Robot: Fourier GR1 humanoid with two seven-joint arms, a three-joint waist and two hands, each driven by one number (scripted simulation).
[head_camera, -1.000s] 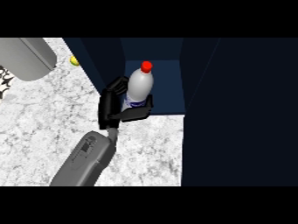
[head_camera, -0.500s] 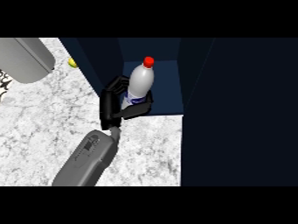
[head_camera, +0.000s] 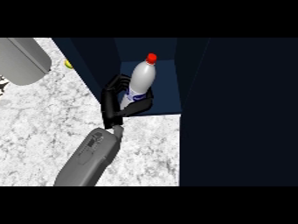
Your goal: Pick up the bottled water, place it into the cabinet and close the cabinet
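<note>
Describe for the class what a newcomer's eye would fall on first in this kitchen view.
First, the white bottled water with its red cap, leaning inside the open dark blue cabinet at the centre. Next, the black hand curled round the bottle's lower part, its grey forearm rising from the lower edge over the marbled counter.

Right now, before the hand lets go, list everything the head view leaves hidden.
- bottled water: its base is covered by the left hand curled round it, so whether it rests on the cabinet floor cannot be told.
- yellow object: mostly hidden behind the cabinet's side wall.
- grey shape: cut off by the left edge.
- right hand: nowhere in the view.
</note>
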